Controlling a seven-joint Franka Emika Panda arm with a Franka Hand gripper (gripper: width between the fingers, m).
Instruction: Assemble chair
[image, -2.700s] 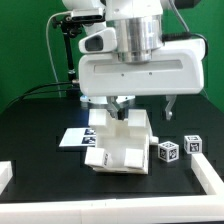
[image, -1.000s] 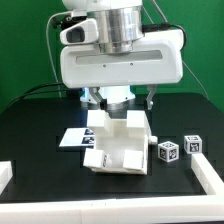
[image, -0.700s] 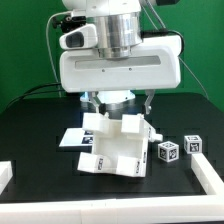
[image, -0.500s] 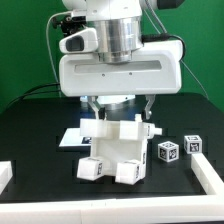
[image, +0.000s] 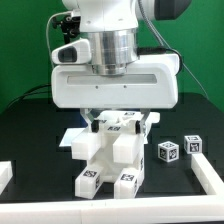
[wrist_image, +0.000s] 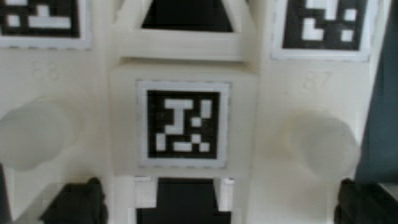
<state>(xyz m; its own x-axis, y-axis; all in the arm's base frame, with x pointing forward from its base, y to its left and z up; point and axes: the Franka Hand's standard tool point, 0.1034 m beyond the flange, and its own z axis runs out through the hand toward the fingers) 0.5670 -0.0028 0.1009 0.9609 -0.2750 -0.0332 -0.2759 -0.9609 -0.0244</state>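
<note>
Swung round since a second ago, the chair (image: 110, 152) now points two tagged leg ends at the exterior camera, where it earlier showed a broad flat face. It stands on the black table (image: 40, 160), directly under the arm's wide wrist housing (image: 115, 85).

The gripper (wrist_image: 222, 203) hangs close above it with its jaws spread wide. In the wrist view, dark fingertips (wrist_image: 80, 200) show on either side of a tagged panel of the chair (wrist_image: 187, 115). This looks like straddling and nudging rather than a clamp, probably to turn the piece into a better pose for the next join. Whether the pads actually touch the plastic cannot be made out.

Two loose tagged blocks wait on the exterior view's right, a nearer block (image: 168, 151) and a farther block (image: 192, 146), both apart from the chair. The nearer one lies close enough that any further swing could knock it. White rails (image: 212, 176) edge the table's front corners, and the housing sits just above the chair's upper part.
</note>
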